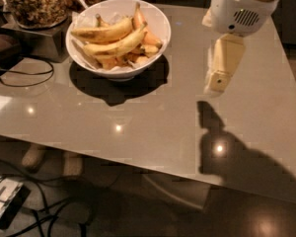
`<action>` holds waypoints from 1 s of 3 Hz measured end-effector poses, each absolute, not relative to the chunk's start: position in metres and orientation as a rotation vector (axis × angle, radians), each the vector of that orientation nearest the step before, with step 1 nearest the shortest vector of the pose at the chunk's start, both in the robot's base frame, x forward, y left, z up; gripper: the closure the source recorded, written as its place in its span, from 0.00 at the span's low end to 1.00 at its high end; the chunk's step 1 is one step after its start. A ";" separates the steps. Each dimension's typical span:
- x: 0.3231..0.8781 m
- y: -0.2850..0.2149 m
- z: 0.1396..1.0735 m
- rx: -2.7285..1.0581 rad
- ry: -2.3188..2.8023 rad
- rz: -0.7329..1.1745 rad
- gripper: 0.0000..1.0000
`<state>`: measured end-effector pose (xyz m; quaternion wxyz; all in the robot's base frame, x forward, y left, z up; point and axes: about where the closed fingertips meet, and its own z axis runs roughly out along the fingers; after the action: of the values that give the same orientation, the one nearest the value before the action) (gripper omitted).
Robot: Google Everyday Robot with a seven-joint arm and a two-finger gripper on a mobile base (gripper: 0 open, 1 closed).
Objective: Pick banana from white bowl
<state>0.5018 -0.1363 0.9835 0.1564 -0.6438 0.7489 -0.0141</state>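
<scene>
Tabletop (89, 115) is shared by the bowl (159, 22), banana (101, 33) laid topmost for easy taking, and the gripper (218, 79), hung well apart, its state untellable.

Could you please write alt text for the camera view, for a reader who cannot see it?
A white bowl of bananas, a long yellow banana lying across the top, sits at the back left of a grey table. The robot's gripper hangs above the table to the bowl's right. A granola jar stands left of the bowl.
</scene>
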 end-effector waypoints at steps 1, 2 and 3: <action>0.526 -0.116 0.986 -1.888 2.103 0.001 0.00; 0.545 -0.094 0.990 -1.924 2.051 0.002 0.00; 0.547 -0.092 0.991 -1.918 2.027 0.003 0.00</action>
<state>0.5474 -0.0916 0.9914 0.1747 -0.6769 0.7151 0.0011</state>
